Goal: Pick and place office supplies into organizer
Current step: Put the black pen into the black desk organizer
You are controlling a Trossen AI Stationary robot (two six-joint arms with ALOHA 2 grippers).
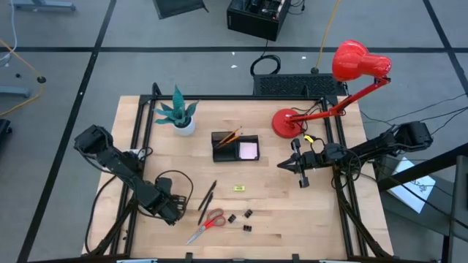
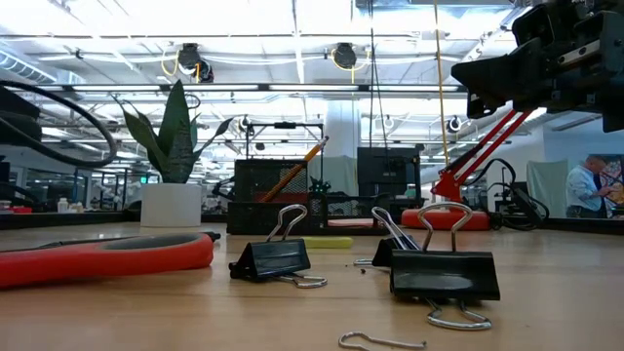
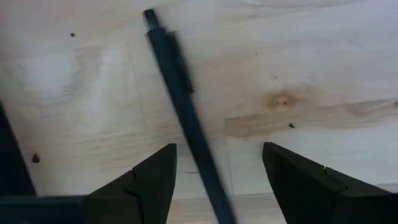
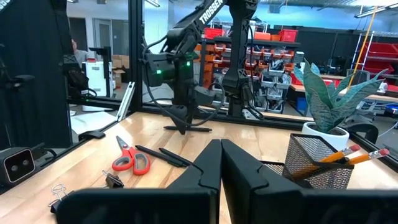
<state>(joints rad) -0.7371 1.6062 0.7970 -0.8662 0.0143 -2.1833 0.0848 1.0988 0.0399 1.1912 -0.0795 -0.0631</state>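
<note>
Black organizer (image 1: 235, 147) with pencils (image 1: 230, 136) and pink pad (image 1: 248, 150); pens (image 1: 207, 201), scissors (image 1: 208, 224), clips (image 1: 241, 219) loose on wood.

White "TROSSEN" lettering on the left arm (image 4: 208, 12), nothing else legible

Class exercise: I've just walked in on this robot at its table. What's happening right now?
The robot is tidying office supplies into the organizer, which already holds pencils and a pink pad. The left tool is open, low over the table, its fingers straddling a black pen that lies flat. The right tool is shut, waiting beside the red lamp. Scissors, binder clips and a small yellow piece lie loose on the table.
</note>
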